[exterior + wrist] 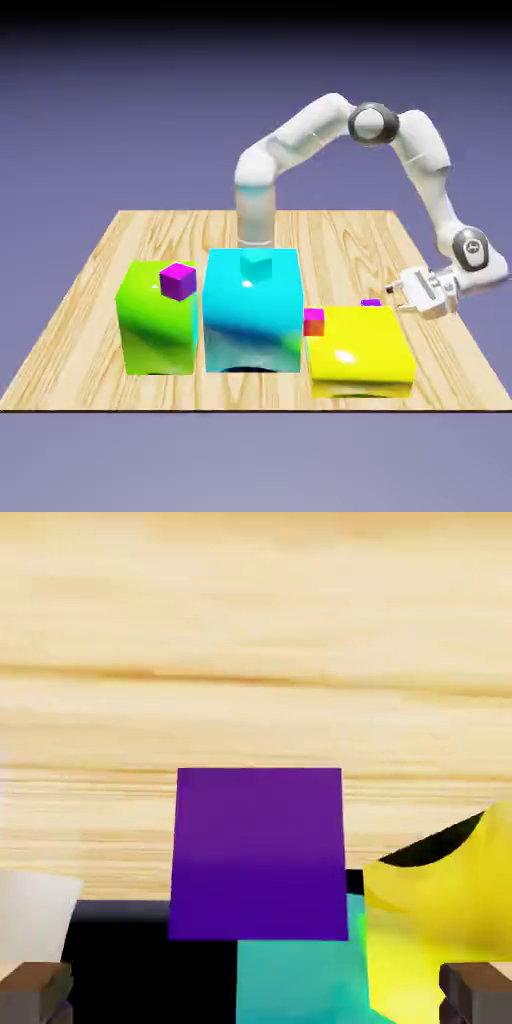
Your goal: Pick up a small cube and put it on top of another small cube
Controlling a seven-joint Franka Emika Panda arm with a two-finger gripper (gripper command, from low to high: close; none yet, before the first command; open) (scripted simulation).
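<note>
The small cube [258, 852], deep violet, fills the middle of the hand view on the wooden table. In the exterior view only its top [371, 302] peeks out behind the big yellow block [358, 350]. My gripper [397, 294] hovers just to that view's right of it, fingers pointing toward it. The gripper [256, 994] is open: its grey fingertips [35, 992] sit wide apart at the bottom corners, and the cube lies ahead of them, not between them. Other small cubes are a magenta-purple one [178, 281] and an orange-red one [314, 321].
A big green block [156, 318] carries the magenta-purple cube. A big cyan block [252, 310] in the middle has a small cyan cube [257, 264] on top. The orange-red cube sits at the yellow block's left edge. The yellow block [440, 912] and cyan block [300, 982] lie close beside the violet cube.
</note>
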